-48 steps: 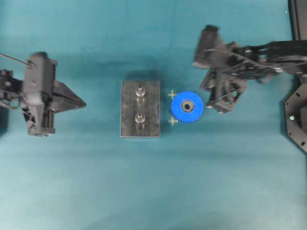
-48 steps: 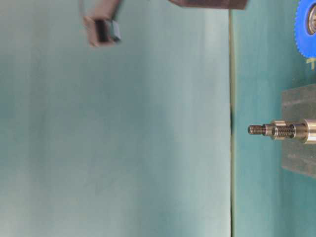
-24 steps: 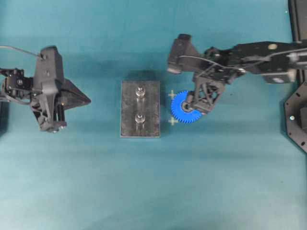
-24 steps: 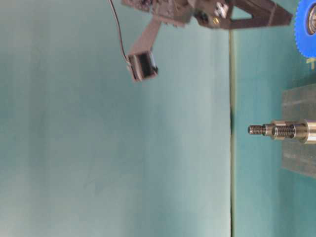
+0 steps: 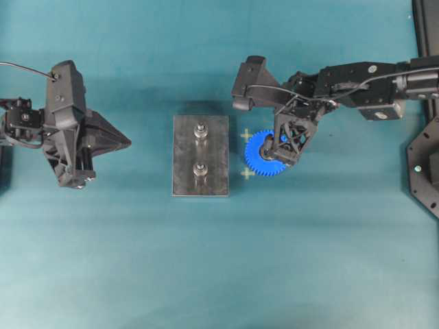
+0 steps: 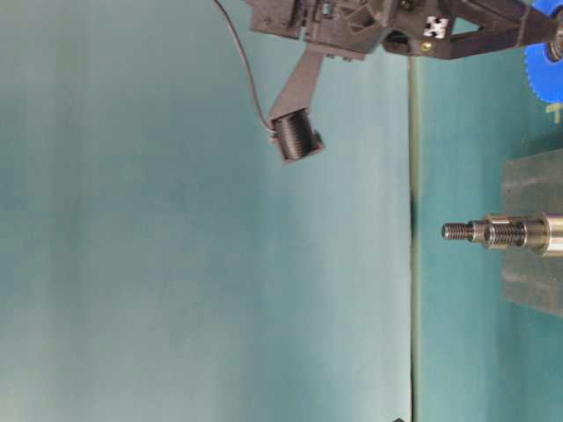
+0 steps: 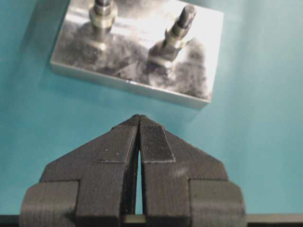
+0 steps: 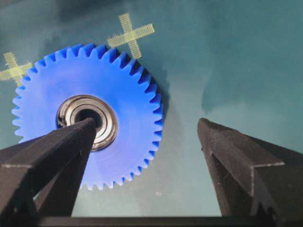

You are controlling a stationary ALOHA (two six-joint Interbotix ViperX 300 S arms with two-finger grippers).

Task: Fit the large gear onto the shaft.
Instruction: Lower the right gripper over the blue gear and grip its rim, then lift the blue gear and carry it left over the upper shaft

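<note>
The large gear (image 5: 261, 159), bright blue with a silver bearing hub, lies flat on the teal cloth just right of the grey plate (image 5: 184, 157). Two look-alike shafts (image 5: 200, 130) (image 5: 200, 169) stand on the plate, both bare. My right gripper (image 5: 283, 147) hangs open over the gear. In the right wrist view one finger (image 8: 71, 142) covers part of the hub of the gear (image 8: 128, 109), and the other finger (image 8: 222, 146) is past the rim, over cloth. My left gripper (image 5: 126, 142) is shut and empty, left of the plate (image 7: 132, 66), pointing at it.
Two yellow tape crosses (image 5: 246, 136) (image 5: 247, 173) mark the cloth at the gear's left side. A black fixture (image 5: 426, 171) sits at the right edge. In the table-level view the right arm (image 6: 378, 22) reaches across the top, above one peg (image 6: 493, 232).
The right arm has swung left and come down over the gear, and its jaws have opened wide. The left arm has shifted slightly right. Gear and plate have not moved.
</note>
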